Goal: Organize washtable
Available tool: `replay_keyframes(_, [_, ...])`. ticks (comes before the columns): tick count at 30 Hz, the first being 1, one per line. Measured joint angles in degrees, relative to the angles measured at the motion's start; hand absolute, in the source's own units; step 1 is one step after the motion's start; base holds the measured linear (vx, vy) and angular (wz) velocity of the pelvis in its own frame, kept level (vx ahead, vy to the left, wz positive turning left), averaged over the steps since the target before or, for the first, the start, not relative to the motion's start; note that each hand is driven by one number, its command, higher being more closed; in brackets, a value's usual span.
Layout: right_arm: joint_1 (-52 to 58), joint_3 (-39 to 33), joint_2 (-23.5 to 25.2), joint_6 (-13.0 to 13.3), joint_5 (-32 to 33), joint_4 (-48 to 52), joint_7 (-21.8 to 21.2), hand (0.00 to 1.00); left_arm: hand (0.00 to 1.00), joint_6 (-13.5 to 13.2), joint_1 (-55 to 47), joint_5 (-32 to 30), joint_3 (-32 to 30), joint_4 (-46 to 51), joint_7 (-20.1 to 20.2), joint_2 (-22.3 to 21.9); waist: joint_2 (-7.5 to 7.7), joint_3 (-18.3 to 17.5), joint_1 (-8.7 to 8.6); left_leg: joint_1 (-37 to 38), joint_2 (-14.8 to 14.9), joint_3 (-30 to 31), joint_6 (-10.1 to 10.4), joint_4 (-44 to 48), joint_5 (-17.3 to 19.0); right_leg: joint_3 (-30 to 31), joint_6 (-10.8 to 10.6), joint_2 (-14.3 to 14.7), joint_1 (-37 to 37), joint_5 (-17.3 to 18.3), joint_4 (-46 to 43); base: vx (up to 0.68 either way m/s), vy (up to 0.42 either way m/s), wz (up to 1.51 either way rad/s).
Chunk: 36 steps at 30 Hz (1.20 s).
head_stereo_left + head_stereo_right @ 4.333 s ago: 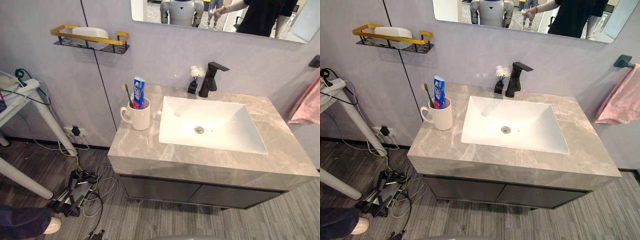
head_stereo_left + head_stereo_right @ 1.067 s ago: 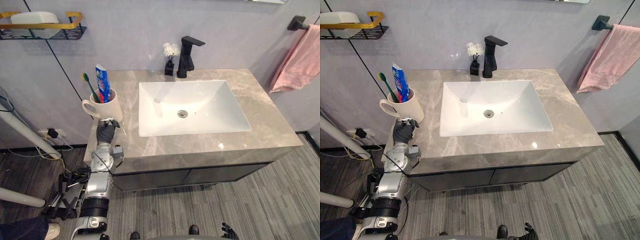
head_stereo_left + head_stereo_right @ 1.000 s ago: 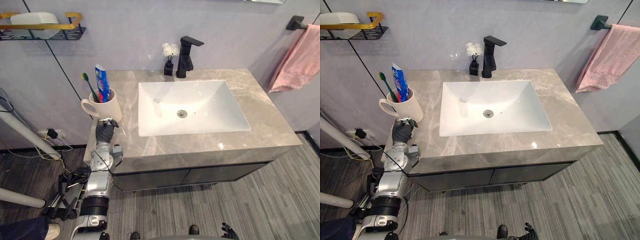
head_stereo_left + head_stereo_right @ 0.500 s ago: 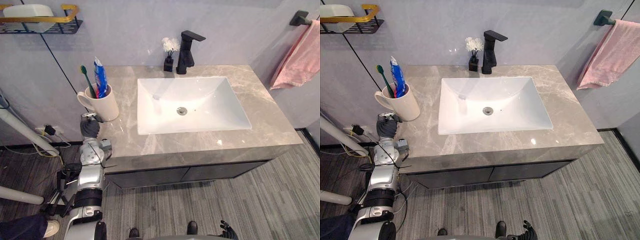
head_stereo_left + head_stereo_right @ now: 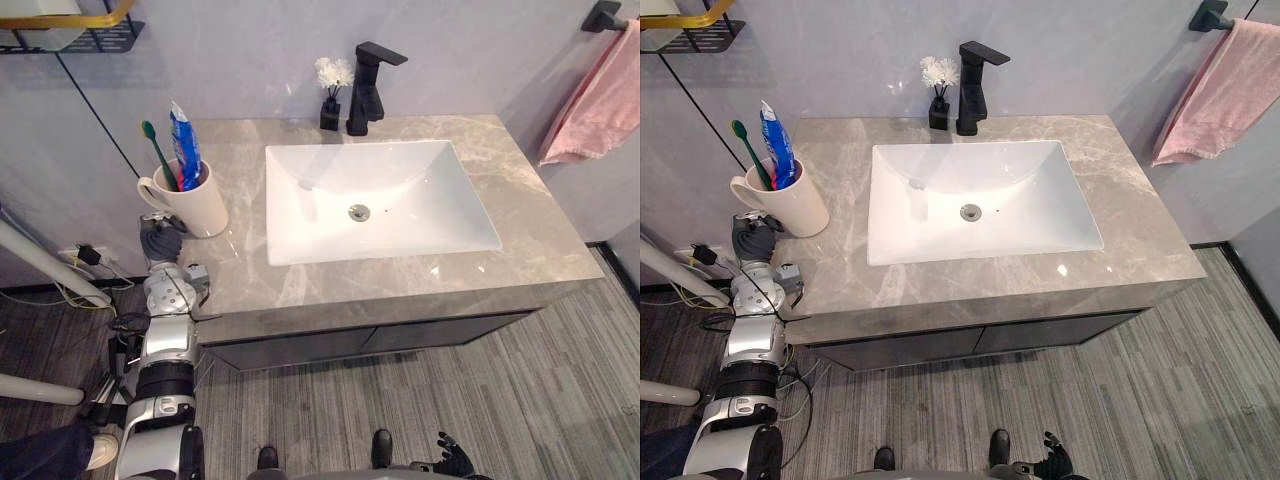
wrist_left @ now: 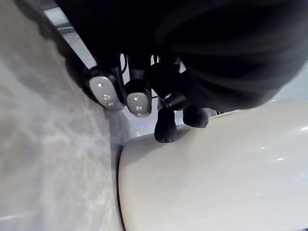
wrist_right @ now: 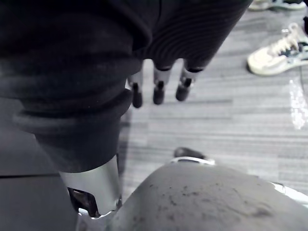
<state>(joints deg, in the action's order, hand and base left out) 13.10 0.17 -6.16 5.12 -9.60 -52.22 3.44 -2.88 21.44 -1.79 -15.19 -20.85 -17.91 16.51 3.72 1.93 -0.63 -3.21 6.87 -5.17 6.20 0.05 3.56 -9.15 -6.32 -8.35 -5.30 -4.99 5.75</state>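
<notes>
A white mug (image 5: pixel 198 203) stands at the left end of the grey marble counter (image 5: pixel 300 290), holding a green toothbrush (image 5: pixel 158 152) and a blue toothpaste tube (image 5: pixel 186 140). My left hand (image 5: pixel 160 240) sits at the counter's left edge, just in front of the mug and below its handle. In the left wrist view its fingers (image 6: pixel 137 98) are curled, with dark tips against the mug's wall (image 6: pixel 216 183) and nothing inside them. My right hand (image 7: pixel 159 82) hangs low over the floor with straight fingers.
The white sink (image 5: pixel 380 200) takes up the counter's middle, with a black faucet (image 5: pixel 365 85) and a small flower vase (image 5: pixel 330 95) behind it. A pink towel (image 5: pixel 595 100) hangs at the right and a wire shelf (image 5: pixel 60 25) at the upper left. A person's shoe (image 7: pixel 274 53) is on the floor.
The camera has shifted. My left arm came up to the counter, and the hand has slid from straight in front of the mug toward its handle side, fingers now curled.
</notes>
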Motion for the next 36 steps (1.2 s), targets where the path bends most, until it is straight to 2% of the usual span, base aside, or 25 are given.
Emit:
replay_keyframes(7, [-0.32, -0.08, -0.01, 0.19, 0.07, -0.01, 0.13, 0.0, 1.0, -0.24, -1.8, 1.21, 3.96, 4.38, 0.67, -1.16, -0.08, 1.1, 0.18, -0.13, 0.0, 0.04, -0.05, 0.15, 0.03, 0.0, 0.06, 0.0, -0.03, -0.04, 0.0, 0.0, 0.0, 0.0])
replay_keyframes(21, [-0.41, -0.09, 0.04, 0.24, 0.07, 0.08, 0.11, 0.0, 1.0, -1.36, -2.96, 1.47, 12.3, 7.48, 5.44, -3.51, -0.38, 1.16, 0.05, -0.12, 0.0, -0.24, -0.08, 0.55, 0.05, 0.28, 0.55, 0.0, -0.01, -0.39, -0.02, 0.0, -0.003, 0.0])
replay_keyframes(36, [-0.25, 0.01, -0.5, -0.22, 0.05, 0.95, -0.09, 0.0, 1.0, -2.47, -6.55, 2.12, 12.24, 9.03, 5.35, -5.21, -1.58, 0.63, -0.02, 0.04, 0.1, -0.66, -0.08, 0.62, 0.05, 0.79, 0.67, 0.12, -0.09, -0.52, 0.01, 0.0, -0.001, -0.01])
